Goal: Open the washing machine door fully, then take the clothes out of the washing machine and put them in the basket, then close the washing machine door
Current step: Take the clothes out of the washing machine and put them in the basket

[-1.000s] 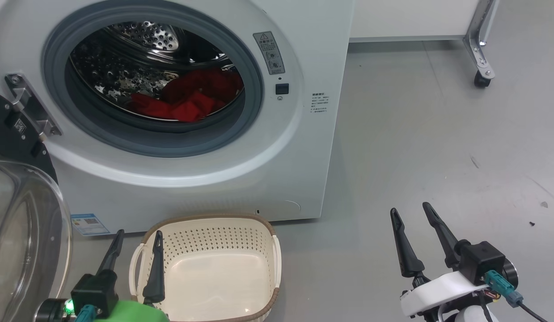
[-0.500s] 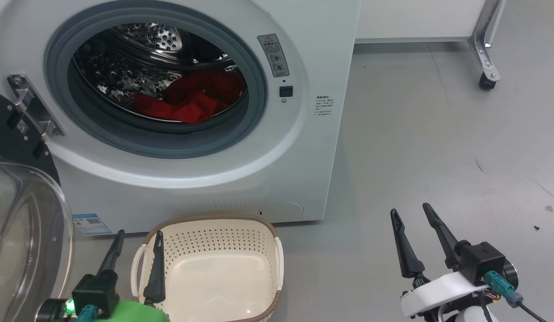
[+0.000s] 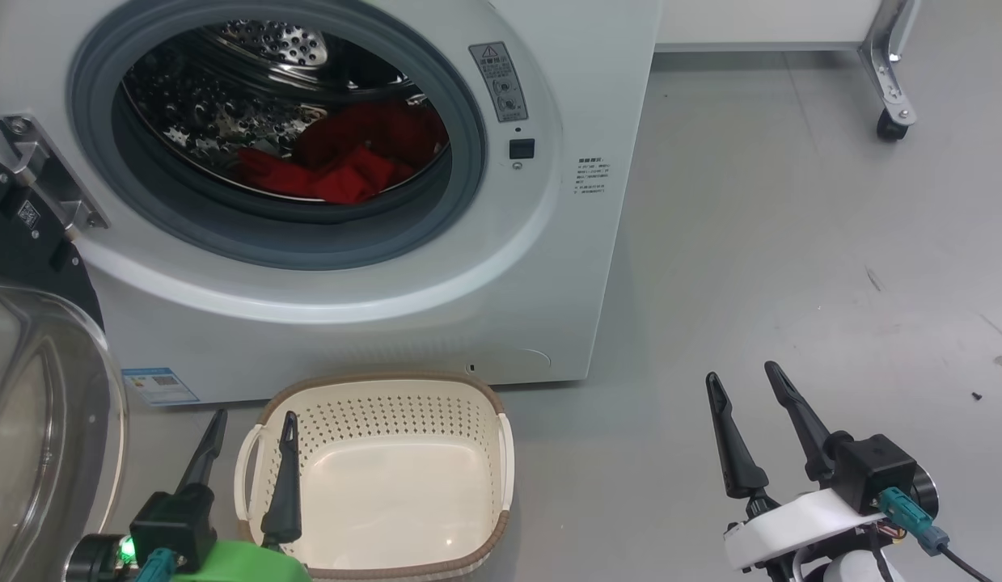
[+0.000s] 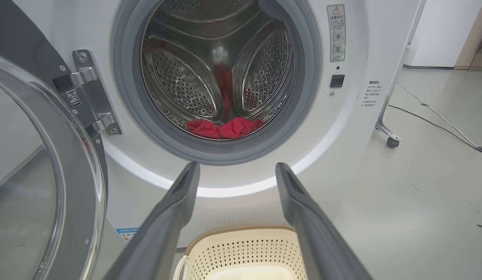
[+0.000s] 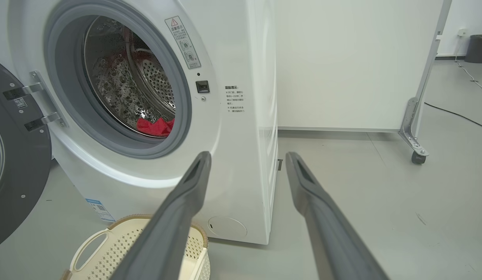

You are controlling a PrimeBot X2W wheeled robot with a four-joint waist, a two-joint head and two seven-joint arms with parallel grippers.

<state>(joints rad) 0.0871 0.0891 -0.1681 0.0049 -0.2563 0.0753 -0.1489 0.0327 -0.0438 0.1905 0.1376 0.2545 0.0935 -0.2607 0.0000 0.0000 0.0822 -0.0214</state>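
Crumpled red garment lies low in the perforated steel drum, its long axis across the opening. Left gripper and right gripper are spread, holding nothing.

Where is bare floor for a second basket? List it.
Free: the grey floor right of the washing machine, out to the wheeled frame, and ahead of the right gripper. Crowded: the machine's front, where the basket, the open door and the left gripper sit close.
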